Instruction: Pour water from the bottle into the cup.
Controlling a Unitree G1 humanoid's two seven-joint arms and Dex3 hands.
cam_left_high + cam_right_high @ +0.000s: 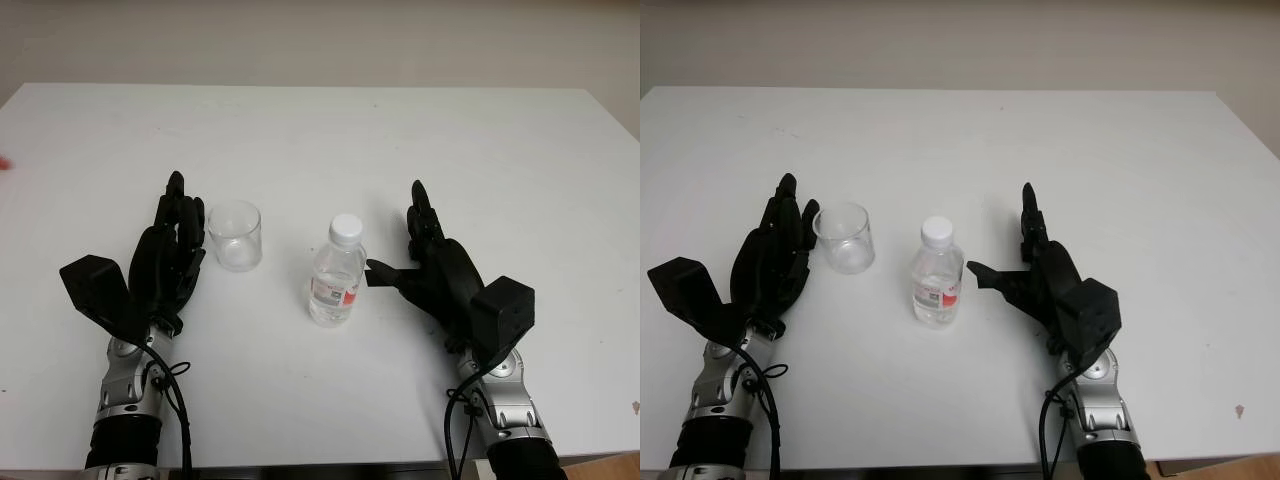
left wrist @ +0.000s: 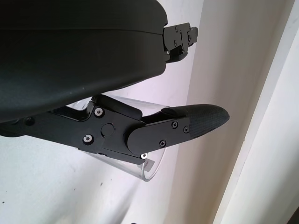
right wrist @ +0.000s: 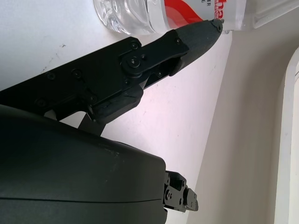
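Left eye view: one white desk (image 1: 320,130) carries one clear cup (image 1: 235,235) and one capped water bottle (image 1: 337,272), both upright, the cup standing to the left of the bottle and apart from it. The left hand (image 1: 165,262) sits on the desk just beside the cup on its left side, its fingers (image 1: 182,215) extended and holding nothing; the fingertips reach close to the cup wall, and contact cannot be confirmed from here. The right hand (image 1: 435,265) sits to the right of the bottle, open, holding nothing, with its thumb pointing toward the bottle label and a small gap between them. Right eye view: the same count applies, one cup (image 1: 846,237), one bottle (image 1: 937,272), two hands; the gap between the right thumb and the bottle reads slightly wider here. Left wrist view: one finger (image 2: 187,126) of the left hand crosses in front of the cup (image 2: 152,165), whose clear rim and wall appear behind it; the fingers are not closed around the cup. Right wrist view: one finger (image 3: 187,39) of the right hand extends toward the bottle (image 3: 140,16), showing its ribbed base and red label; whether the fingertip touches the bottle cannot be told.
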